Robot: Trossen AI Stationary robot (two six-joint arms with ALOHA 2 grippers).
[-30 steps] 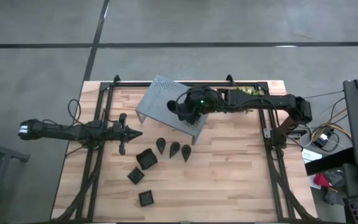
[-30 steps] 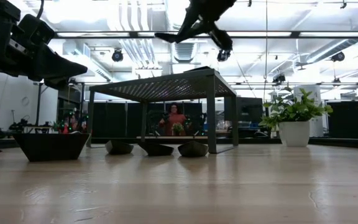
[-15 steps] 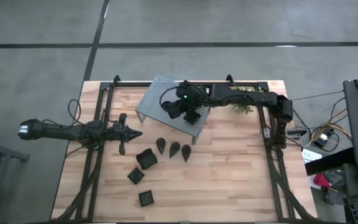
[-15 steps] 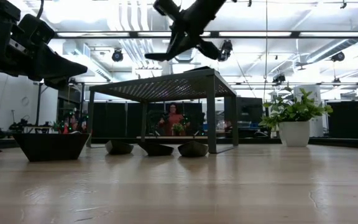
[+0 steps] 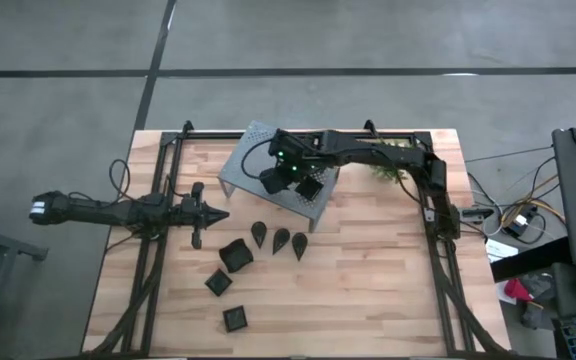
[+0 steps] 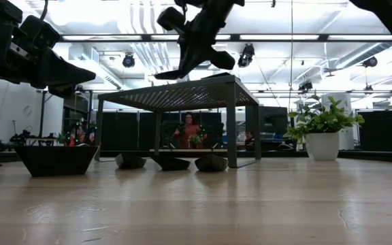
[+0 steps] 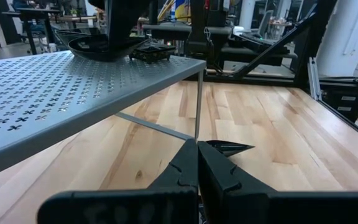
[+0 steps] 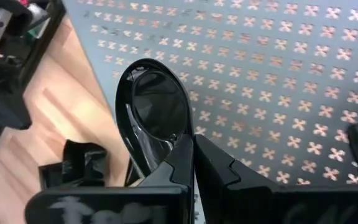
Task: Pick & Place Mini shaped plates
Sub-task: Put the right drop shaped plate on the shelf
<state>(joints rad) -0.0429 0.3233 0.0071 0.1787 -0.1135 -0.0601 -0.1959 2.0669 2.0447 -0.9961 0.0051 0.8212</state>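
Observation:
My right gripper reaches over the grey perforated shelf, shut on a glossy black teardrop mini plate. In the low view this plate hangs close over the shelf top. A second dark plate rests on the shelf. Three teardrop plates and three square ones sit on the wooden table in front of the shelf. My left gripper waits shut at the table's left side, touching nothing. My right gripper pinches the teardrop plate's rim between its two fingers, one above the rim and one beneath. The fingers slant steeply down from the table's right. The plate hangs tilted below them, close above the shelf top; whether it touches the shelf, I cannot tell.
A small green plant in a white pot stands at the table's far right, behind the right arm. The shelf's legs stand on the table, with the teardrop plates near them. Bare wood lies toward the near right.
My right gripper has travelled over the shelf toward the table's left edge, sinking a little and tipping more steeply downward. It stays shut, and the teardrop plate has come with it, lower over the shelf top than before.

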